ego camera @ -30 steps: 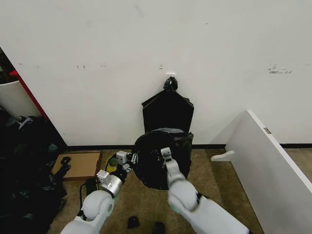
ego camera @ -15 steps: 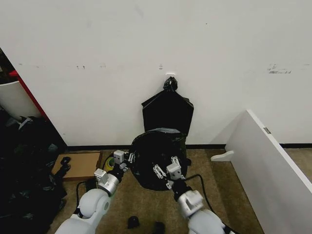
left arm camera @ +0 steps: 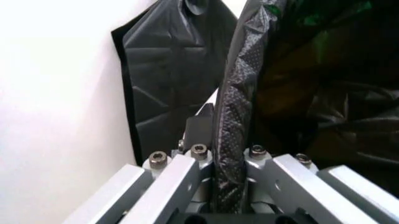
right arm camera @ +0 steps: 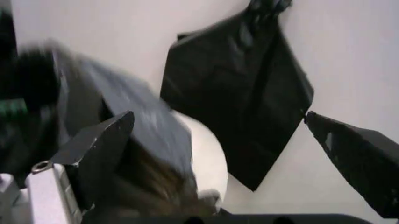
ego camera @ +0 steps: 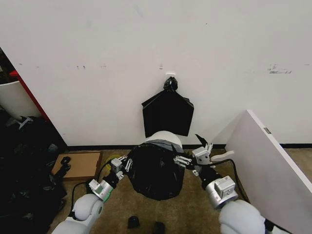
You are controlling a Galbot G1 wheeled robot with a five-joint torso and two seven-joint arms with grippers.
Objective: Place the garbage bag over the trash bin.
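The left gripper (ego camera: 122,165) pinches the garbage bag's (ego camera: 153,168) left edge, apparently to anchor it. The bag covers most of the trash bin (ego camera: 165,137), whose white rim shows behind. The right gripper (ego camera: 195,157) is spread wide beside the bag's right edge, holding nothing.

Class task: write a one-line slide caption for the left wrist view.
Left claw shut on the garbage bag, beside a flat black bag against the white wall.

Before me: scuffed white wall (ego camera: 97,48) across the upper frame, black baseboard (ego camera: 87,146), brown carpet (ego camera: 122,204). White panel (ego camera: 273,161) lower right; cardboard box (ego camera: 78,165) lower left.
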